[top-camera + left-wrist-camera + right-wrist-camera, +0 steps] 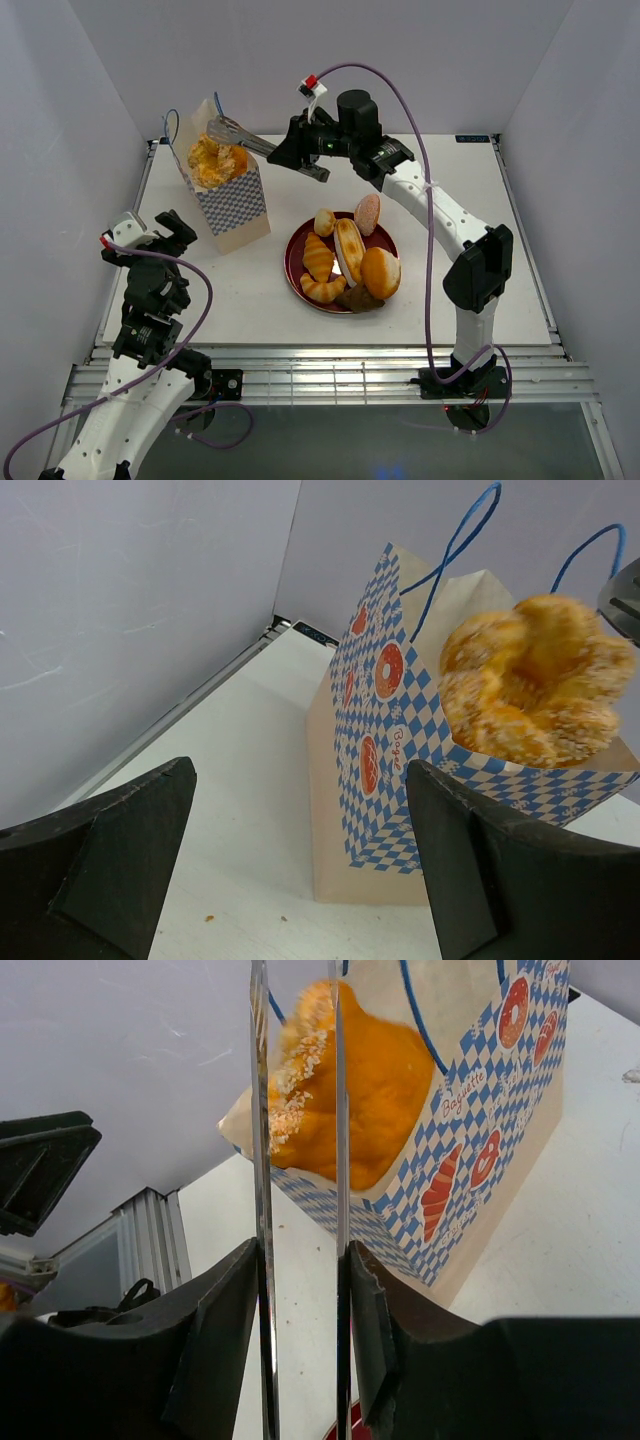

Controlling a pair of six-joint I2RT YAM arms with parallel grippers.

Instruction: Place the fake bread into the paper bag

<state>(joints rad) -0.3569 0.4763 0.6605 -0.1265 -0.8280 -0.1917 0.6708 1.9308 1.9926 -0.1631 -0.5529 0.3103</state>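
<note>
The paper bag [232, 205] stands at the back left, its mouth tilted open. A sugared golden pastry [212, 160] sits in that mouth and sticks out above the rim; it also shows in the left wrist view [535, 680] and the right wrist view [350, 1080]. My right gripper [300, 160] is shut on metal tongs [240, 135], whose blades [262, 1160] stand slightly apart above the pastry. More fake bread [350, 250] lies on the dark red plate [292, 262]. My left gripper [175, 225] is open and holds nothing, left of the bag [375, 740].
The plate sits mid-table, right of the bag. White walls close in the table on the left, back and right. The bag's blue cord handles [455, 545] rise above its mouth. The right arm reaches across above the plate.
</note>
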